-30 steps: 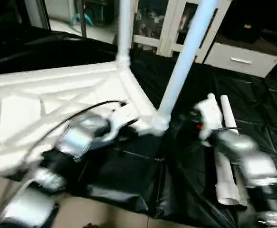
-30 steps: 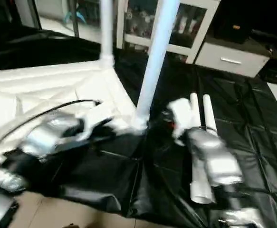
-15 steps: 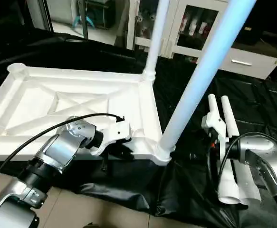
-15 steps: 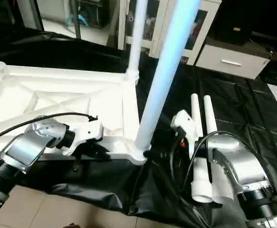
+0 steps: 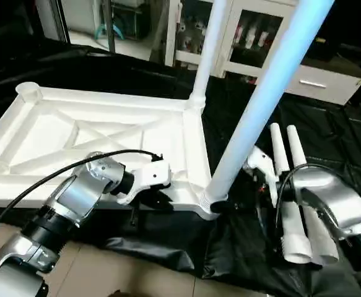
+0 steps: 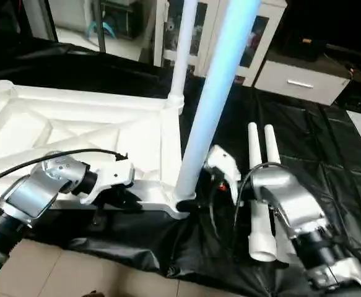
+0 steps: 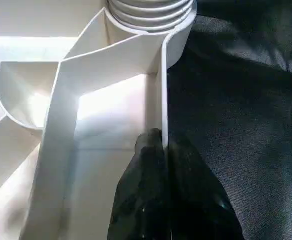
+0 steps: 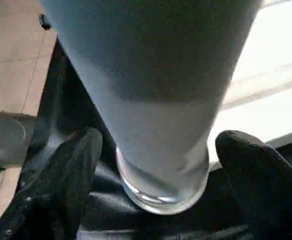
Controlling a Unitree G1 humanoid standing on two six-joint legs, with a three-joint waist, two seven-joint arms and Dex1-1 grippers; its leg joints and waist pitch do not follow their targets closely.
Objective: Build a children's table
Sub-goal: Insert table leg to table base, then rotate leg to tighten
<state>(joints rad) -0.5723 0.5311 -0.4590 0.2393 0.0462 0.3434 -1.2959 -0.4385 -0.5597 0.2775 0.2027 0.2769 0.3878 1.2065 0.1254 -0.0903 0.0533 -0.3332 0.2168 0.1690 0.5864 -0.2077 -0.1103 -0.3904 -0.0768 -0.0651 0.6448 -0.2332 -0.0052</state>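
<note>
Left eye view: two legs seated, two to go.
Upside-down tabletop [image 5: 106,133] lies on the black worktop [image 5: 329,124]. Left hand [image 7: 166,165] pinches its rim wall; right hand [image 8: 156,165], spread, straddles the near leg [image 5: 260,105]. Spare legs [image 5: 291,204] lie beside.

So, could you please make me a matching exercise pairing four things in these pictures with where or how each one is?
Things:
1. white plastic rectangular tabletop
2. near white tubular leg
3. two loose white tubular legs
4. left gripper

States:
a. lying side by side on the black cover
b. shut on the tabletop's rim
c. upside down, ribbed side up
d. standing in a corner socket, between the right gripper's open fingers

Pairs: 1-c, 2-d, 3-a, 4-b
</note>
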